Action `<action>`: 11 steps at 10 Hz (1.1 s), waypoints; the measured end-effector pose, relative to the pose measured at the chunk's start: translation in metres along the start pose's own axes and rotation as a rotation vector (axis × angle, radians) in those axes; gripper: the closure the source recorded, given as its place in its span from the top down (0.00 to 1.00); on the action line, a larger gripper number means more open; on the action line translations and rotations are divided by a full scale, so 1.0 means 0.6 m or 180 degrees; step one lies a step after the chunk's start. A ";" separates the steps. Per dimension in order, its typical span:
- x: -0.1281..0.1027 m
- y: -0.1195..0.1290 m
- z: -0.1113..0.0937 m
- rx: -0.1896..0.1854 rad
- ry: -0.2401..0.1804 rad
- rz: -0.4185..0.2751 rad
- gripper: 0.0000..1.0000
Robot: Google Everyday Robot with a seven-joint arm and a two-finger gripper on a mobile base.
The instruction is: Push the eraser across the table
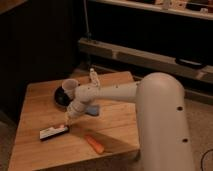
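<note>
Eraser (54,132), flat rectangular block w/ dark body, white label face and reddish edge, lies on the front-left part of the low square light wooden table (115,125), long side running roughly left-right, tilted slightly. You have the gripper (68,120) low over the tabletop, right at the eraser's right end, on its upper-right side; contact vs. a hair apart cannot be told from this view. Finger state: cannot tell, tips are lost against the wrist and the shadow.

White arm reaches in from the robot's bulky white body (162,125) at right, crossing the table centre and angling down-left to the eraser.

Other items on table:
- Orange carrot (94,143), near front edge, just right of and below the eraser, apart from it, lying diagonally.
- Light-blue sponge-like pad (92,109), partly hidden under the arm, mid-table, behind the gripper.
- Dark round plate (60,96) w/ a pale cup (70,87) standing on it, back-left area, well apart from the eraser.

Eraser sits nearer the left and front edges than the back edge. Dark shelving and a grey rail behind the table.
</note>
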 end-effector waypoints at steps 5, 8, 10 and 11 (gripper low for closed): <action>0.006 0.067 0.051 -0.0104 0.0293 -0.0381 0.00; 0.013 0.088 0.059 -0.0216 0.0364 -0.0527 0.00; 0.016 0.101 0.065 -0.0268 0.0410 -0.0613 0.00; 0.016 0.108 0.068 -0.0287 0.0431 -0.0649 0.00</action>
